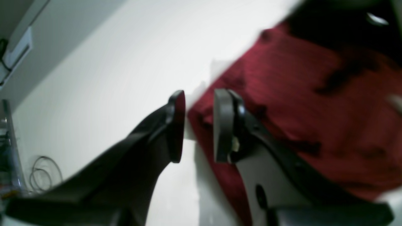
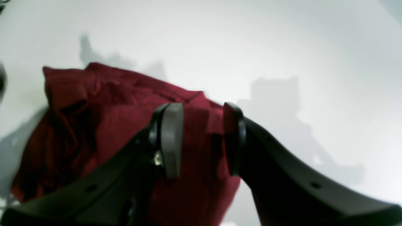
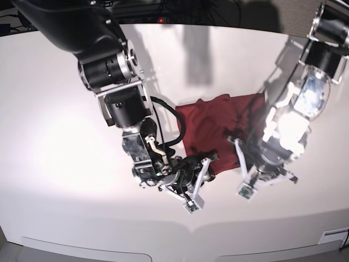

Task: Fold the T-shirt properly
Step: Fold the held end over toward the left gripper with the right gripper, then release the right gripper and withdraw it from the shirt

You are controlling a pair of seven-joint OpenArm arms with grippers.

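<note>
The T-shirt (image 3: 218, 125) is a dark red bundle, folded and wrinkled, lying on the white table (image 3: 65, 142) right of centre. My left gripper (image 1: 199, 125) hangs over its edge with both jaws apart; a cloth corner and bare table show through the gap. In the base view that left gripper (image 3: 236, 143) is at the shirt's near right side. My right gripper (image 2: 202, 139) is open too, with the T-shirt (image 2: 103, 125) spread under and behind its fingers. In the base view this right gripper (image 3: 209, 162) sits at the shirt's near edge. Neither gripper pinches any fabric.
Both arms crowd the near side of the shirt, their wrist cameras (image 3: 192, 206) low over the table. Dark cables (image 3: 163, 8) run along the far edge. A wire coil (image 1: 44, 174) lies off to the left in the left wrist view. The table's front rim (image 3: 191, 232) is close.
</note>
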